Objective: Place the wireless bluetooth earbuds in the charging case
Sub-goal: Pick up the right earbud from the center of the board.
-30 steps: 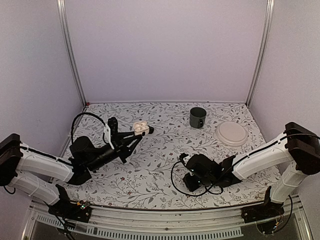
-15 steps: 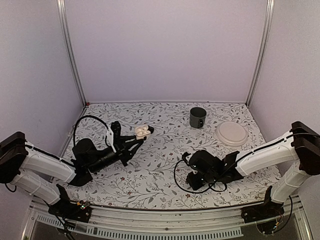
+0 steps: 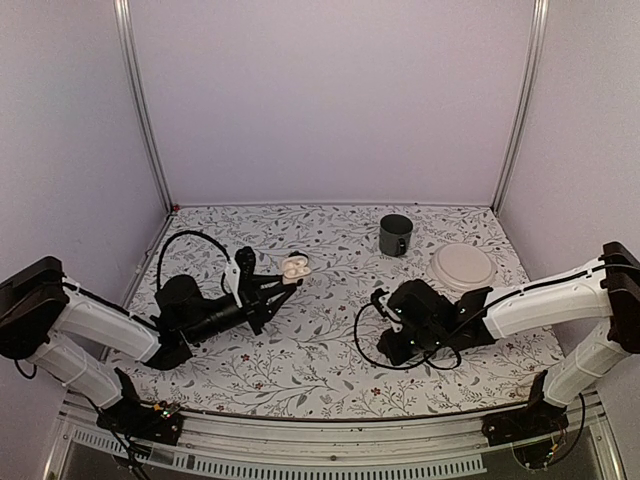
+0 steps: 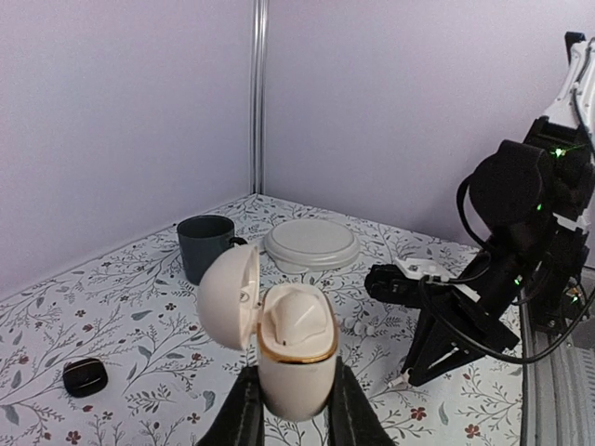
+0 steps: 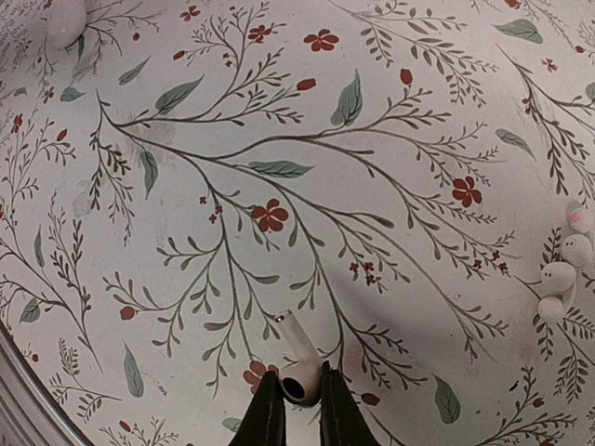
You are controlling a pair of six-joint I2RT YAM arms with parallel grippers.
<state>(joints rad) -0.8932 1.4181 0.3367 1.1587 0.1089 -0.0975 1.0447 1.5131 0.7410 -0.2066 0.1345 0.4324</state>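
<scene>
L gripper [image 4: 296, 398] grips open charging case [image 4: 296, 358]; R gripper [image 5: 296, 409] pinches earbud [image 5: 297, 360].
Case left-centre of counter [image 3: 300, 365], earbud right-centre, well apart.

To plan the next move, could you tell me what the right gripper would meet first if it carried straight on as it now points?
Probably the table: the right gripper, jaws shut on the earbud, points down at its floral cloth with nothing between. The earbud would touch first; depth is unclear.

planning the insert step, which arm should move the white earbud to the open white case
Right. The right gripper pinches the small white earbud and is free to carry it; the left gripper clamps the open white gold-rimmed charging case upright.
</scene>
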